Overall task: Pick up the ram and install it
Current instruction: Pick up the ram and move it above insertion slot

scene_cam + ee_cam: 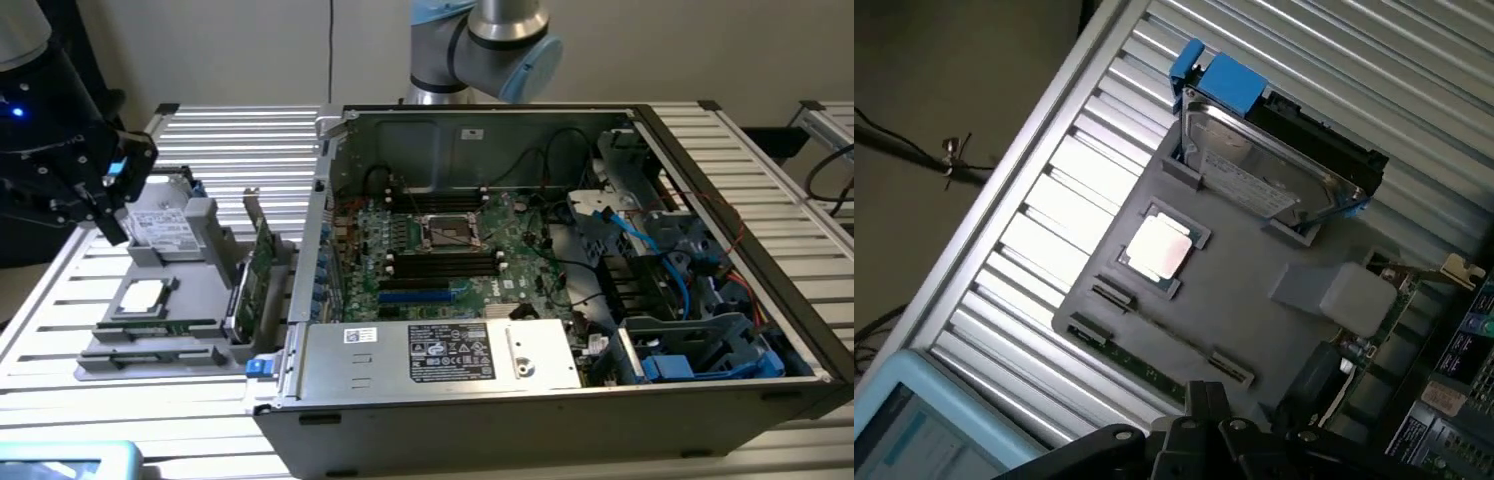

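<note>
Clenched on nothing, end effector (1206,415) hovers above gray tray's (1254,330) edge where ram (1139,362) lies, slatted table (1054,230) open alongside.

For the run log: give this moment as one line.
claw: shut, empty, above parts tray | ram: lying in tray, not gripped | computer case: open, ram not installed

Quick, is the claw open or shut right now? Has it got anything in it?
Claw: closed, holding nothing that can be seen.
</note>
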Controlling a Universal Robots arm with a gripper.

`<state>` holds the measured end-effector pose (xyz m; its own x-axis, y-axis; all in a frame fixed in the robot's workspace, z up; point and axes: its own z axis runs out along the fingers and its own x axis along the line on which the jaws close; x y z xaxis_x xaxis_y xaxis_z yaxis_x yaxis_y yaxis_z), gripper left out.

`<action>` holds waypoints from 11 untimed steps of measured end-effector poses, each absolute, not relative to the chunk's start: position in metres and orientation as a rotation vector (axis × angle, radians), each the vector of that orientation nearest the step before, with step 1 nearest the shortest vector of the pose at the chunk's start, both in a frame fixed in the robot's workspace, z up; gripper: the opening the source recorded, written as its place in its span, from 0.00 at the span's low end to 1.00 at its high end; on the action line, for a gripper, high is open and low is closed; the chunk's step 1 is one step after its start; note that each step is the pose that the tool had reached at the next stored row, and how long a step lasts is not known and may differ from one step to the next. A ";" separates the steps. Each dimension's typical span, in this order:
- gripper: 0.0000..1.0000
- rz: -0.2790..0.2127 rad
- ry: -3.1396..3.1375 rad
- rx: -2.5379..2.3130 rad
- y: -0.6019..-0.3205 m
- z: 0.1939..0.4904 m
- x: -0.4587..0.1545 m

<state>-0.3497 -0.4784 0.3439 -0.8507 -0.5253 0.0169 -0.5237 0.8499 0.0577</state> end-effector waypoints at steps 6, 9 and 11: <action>0.11 -0.074 -2.942 1.011 -0.478 0.344 -0.350; 0.11 -0.071 -2.916 1.091 -0.478 0.344 -0.350; 0.11 -0.069 -2.897 1.146 -0.478 0.343 -0.350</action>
